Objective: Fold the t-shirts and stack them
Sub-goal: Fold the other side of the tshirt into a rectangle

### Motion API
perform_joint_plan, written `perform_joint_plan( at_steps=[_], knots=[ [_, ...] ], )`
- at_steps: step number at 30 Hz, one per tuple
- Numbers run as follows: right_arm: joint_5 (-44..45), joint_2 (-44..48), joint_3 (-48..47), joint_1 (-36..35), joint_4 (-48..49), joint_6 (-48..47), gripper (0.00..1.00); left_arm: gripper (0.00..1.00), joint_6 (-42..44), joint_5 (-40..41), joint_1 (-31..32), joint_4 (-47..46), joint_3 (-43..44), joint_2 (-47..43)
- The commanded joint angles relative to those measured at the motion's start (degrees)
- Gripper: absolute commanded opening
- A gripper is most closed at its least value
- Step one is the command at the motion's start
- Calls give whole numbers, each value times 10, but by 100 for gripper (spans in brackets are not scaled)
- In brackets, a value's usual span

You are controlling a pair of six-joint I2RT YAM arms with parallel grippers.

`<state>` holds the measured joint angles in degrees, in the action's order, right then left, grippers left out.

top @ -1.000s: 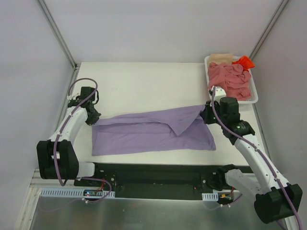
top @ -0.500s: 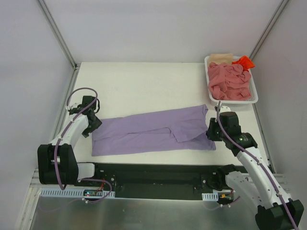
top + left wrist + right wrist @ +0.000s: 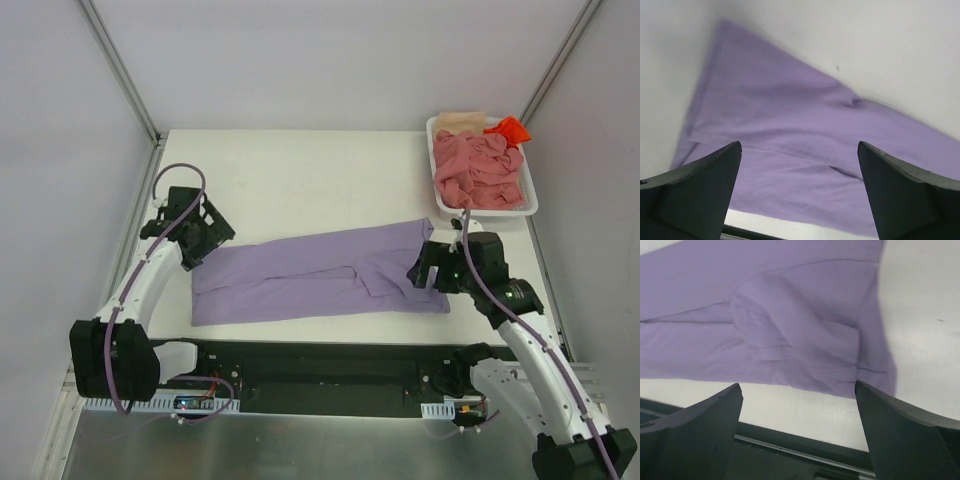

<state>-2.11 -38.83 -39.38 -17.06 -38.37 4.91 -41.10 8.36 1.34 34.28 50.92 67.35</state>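
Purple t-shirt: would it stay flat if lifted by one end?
Probably not: the purple t-shirt lies in soft creases and folds, so it would likely droop. It looks thin, so probably light. Pushed, it would likely bunch up.

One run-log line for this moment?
lavender-purple cloth t-shirt: folded long band, flat on table | left hand: open, empty, left end | right hand: open, empty, right end | white plastic basket: shirts heaped

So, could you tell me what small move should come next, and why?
Probably lower the right end effector and pinch the lavender shirt at the folded-in flap right of its middle, to tidy it. The shirt lies flat as a long strip; that end effector and the left end effector stand open at its ends, empty.
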Motion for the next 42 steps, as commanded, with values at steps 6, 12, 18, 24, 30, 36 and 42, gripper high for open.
perform_joint_plan(
  at_steps=[6, 12, 18, 24, 30, 36, 42],
  knots=[
    [-60, -195, -52, -162, 125, -45, 96, 99, 57, -140, 31, -80, -16, 123],
    [52, -337, -108, -252, 94, -45, 95, 99, 66, -109, 31, -98, -49, 135],
    [76, -440, -143, -275, 91, -71, 74, 99, 78, -113, 31, -114, -65, 146],
    [99, -493, -156, -281, 84, -67, 58, 99, 80, -104, 31, -120, -74, 143],
    [108, -518, -166, -290, 84, -58, 51, 99, 78, -98, 31, -120, -77, 137],
    [156, -524, -178, -306, 71, -50, 31, 99, 79, -103, 31, -121, -76, 137],
    [163, -517, -178, -311, 67, -31, 9, 99, 78, -103, 31, -123, -78, 133]
  ],
)
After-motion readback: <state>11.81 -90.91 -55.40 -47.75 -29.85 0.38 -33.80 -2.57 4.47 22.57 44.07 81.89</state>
